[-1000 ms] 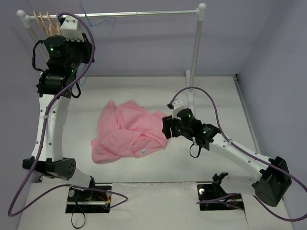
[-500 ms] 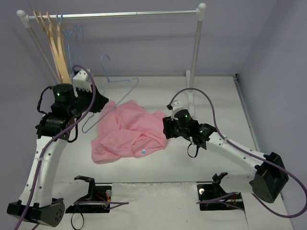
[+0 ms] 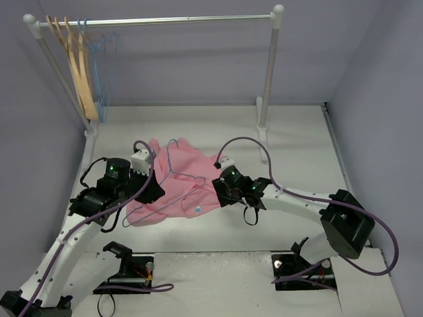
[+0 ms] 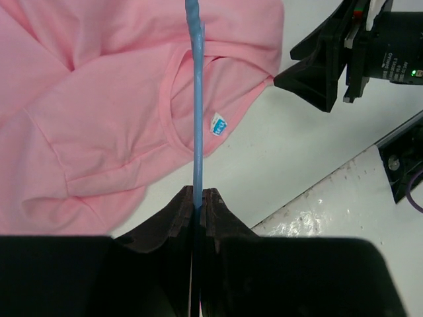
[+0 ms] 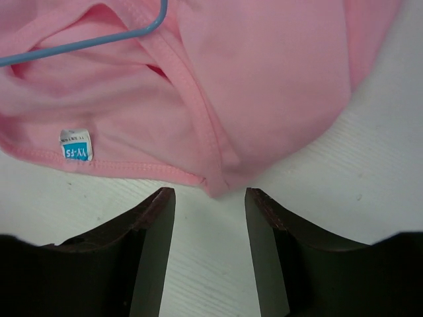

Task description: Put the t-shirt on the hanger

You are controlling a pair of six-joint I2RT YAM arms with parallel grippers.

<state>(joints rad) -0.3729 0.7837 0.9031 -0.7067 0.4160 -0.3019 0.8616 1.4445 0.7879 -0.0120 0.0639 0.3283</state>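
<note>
Left wrist view: the left gripper point(image 4: 197, 195), clamped tight on the pale-blue hanger point(image 4: 196, 99), holds its wire over the pink t-shirt point(image 4: 99, 99), running across the neck opening toward 12 o'clock. From above, the shirt lies crumpled at the middle of the table point(image 3: 297, 132). The right gripper point(image 5: 210, 198), jaws parted and holding nothing, sits at the shirt's 4 o'clock edge.

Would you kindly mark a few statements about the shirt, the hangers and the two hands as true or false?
1. The left hand is clamped on the blue hanger. True.
2. The wooden hangers hang on the rail. True.
3. The t-shirt hangs from the rail. False: it lies on the table.
4. The right hand is clamped shut. False: it is open at the t-shirt's edge.
</note>
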